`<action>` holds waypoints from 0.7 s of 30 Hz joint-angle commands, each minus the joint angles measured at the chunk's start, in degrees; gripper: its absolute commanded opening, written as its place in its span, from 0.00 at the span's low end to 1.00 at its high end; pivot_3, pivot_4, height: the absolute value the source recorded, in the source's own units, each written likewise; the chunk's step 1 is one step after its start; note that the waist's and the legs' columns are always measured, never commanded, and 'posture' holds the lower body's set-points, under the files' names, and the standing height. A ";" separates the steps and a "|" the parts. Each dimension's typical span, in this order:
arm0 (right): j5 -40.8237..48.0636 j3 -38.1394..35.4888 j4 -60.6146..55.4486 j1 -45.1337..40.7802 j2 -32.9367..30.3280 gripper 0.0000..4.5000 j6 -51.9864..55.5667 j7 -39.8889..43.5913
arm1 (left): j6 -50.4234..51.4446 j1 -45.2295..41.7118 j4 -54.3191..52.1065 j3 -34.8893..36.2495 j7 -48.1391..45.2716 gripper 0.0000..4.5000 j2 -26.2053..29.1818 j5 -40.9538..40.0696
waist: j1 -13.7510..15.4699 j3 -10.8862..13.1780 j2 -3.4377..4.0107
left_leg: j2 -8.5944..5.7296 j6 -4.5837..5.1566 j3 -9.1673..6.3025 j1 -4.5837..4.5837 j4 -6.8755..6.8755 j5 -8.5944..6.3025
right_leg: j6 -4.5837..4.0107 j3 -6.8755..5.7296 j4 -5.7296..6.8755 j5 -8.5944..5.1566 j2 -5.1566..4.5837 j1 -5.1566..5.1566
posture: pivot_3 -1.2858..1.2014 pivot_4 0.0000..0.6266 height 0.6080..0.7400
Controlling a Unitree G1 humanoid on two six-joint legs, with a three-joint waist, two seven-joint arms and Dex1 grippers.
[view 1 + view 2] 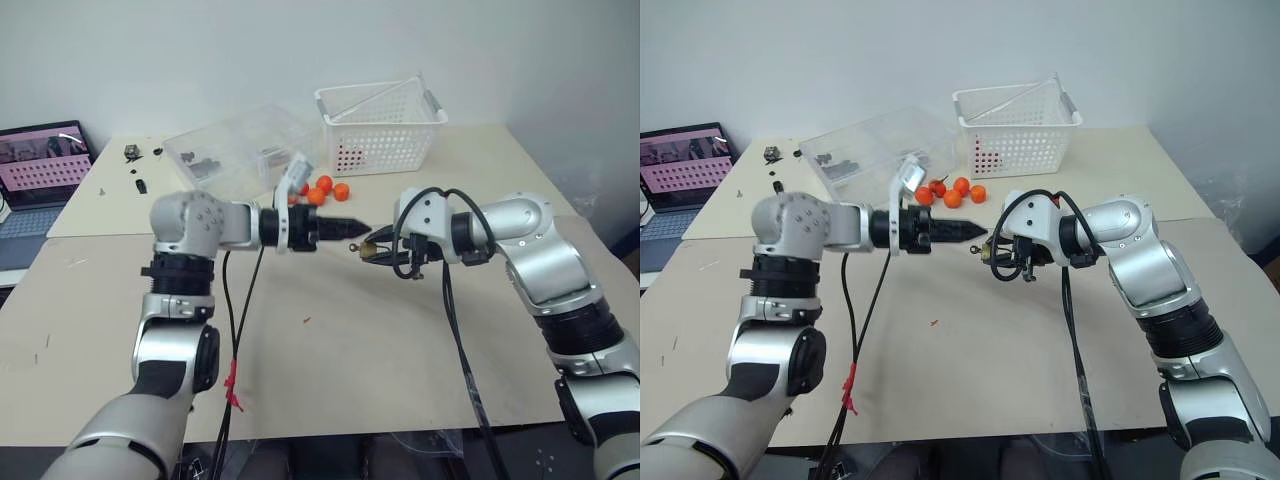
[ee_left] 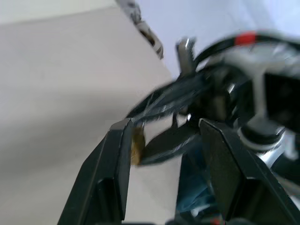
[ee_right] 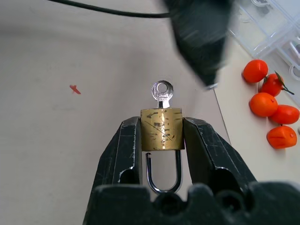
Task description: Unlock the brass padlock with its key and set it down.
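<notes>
The brass padlock (image 3: pixel 161 129) is clamped between the fingers of my right gripper (image 3: pixel 161 124), held above the table with its silvery shackle (image 3: pixel 163 173) pointing back toward the wrist. A small silver key (image 3: pixel 162 91) sticks out of the lock body's far end. My left gripper (image 1: pixel 348 229) points level at the lock from the left, its tip just short of the key. In the left wrist view its fingers (image 2: pixel 115 168) stand apart with nothing between them, and the padlock (image 2: pixel 137 147) shows just beyond one fingertip.
Several small tomatoes (image 1: pixel 322 190) lie behind the grippers. A clear plastic parts box (image 1: pixel 235 150) and a white basket (image 1: pixel 380 125) stand at the back, with a laptop (image 1: pixel 40 175) at far left. A red speck (image 1: pixel 306 321) lies on the table. Black cables hang from both wrists.
</notes>
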 commanded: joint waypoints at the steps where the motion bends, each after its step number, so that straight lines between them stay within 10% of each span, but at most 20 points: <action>1: 0.46 -1.27 -1.39 -1.27 -0.60 0.20 -0.09 0.10 | 3.44 -1.54 1.58 6.35 5.50 0.55 -1.75 -0.62 | -0.01 0.00 0.00 | 0.00 -0.03 -0.01 0.02 -0.04 0.02 | 0.00 0.01 0.00 0.00 0.00 0.00 | 0.52 0.24 1.00; 21: 0.37 -1.65 -1.86 -1.63 -0.95 0.20 0.50 -0.11 | 7.06 7.53 -6.61 1.25 12.21 0.55 -6.62 -4.14 | 0.52 0.00 -0.01 | -0.02 -0.35 0.00 0.00 -0.24 0.17 | -0.01 0.11 -0.04 0.08 -0.13 -0.09 | 0.52 0.24 1.00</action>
